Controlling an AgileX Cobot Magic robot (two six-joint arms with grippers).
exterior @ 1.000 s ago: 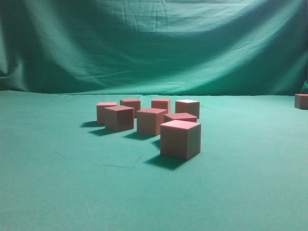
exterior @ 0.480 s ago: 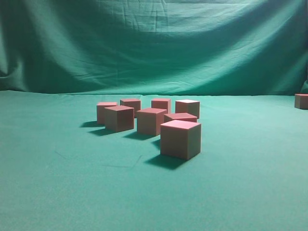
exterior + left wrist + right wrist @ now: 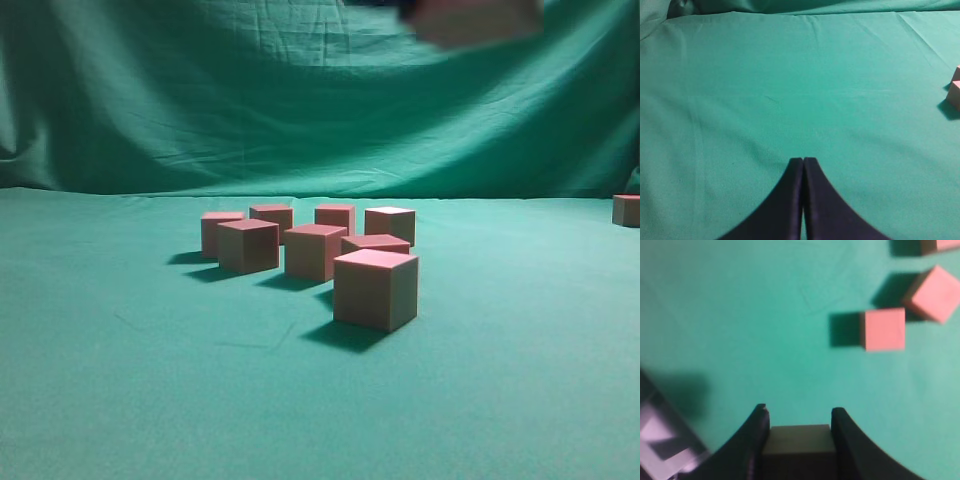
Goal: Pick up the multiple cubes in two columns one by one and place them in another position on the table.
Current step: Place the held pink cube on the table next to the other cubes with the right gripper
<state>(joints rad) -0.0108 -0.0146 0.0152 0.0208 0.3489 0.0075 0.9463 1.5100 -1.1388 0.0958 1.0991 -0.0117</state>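
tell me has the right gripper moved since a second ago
Yes. The right gripper, shut on a cube, has come into the top edge of the exterior view, in front of the backdrop; earlier it was out of frame.

Seven cubes (image 3: pixel 375 289) cluster mid-table (image 3: pixel 120 400), one in front, another cube (image 3: pixel 626 210) far right behind

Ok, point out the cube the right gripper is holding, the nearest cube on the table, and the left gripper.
held cube (image 3: pixel 798 439): right wrist view, top face between the jaws.
nearest cube (image 3: pixel 365 295): exterior view, front-left face.
left gripper (image 3: pixel 803 161): left wrist view, where the closed fingertips meet.
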